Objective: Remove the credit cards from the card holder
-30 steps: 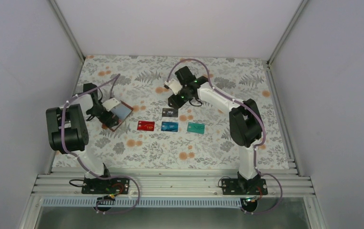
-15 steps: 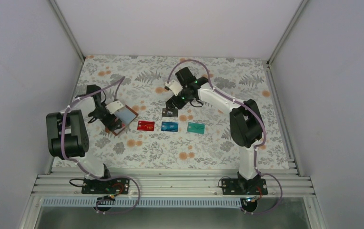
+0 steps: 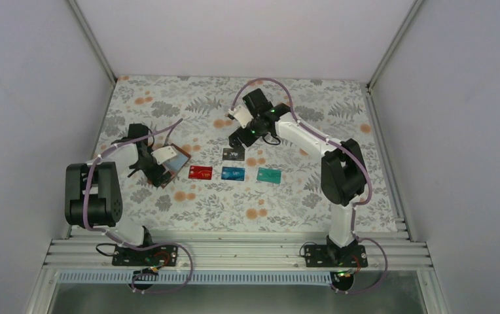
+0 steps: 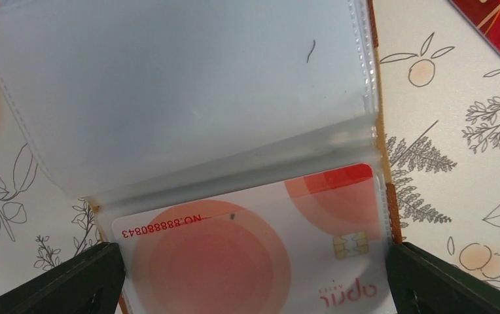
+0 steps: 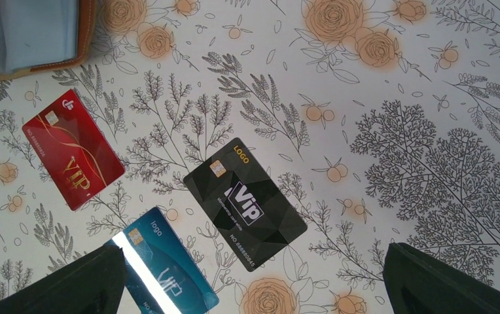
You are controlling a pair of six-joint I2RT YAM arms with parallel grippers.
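Open card holder (image 3: 174, 165) lies at the left of the floral table (image 3: 313, 196), pale sleeves facing up. Left gripper (image 4: 254, 284) is low over it, jaws spread wide, one finger at each side of the nearer sleeve; contact cannot be told. Red-white card (image 4: 234, 255) sits inside that sleeve. Red card (image 3: 200, 172), blue card (image 3: 233, 173) and teal card (image 3: 269, 174) lie in a row right of the holder, black card (image 3: 233, 154) just behind the blue. Right gripper (image 5: 254, 288) hangs above the black card, jaws wide, holding nothing.
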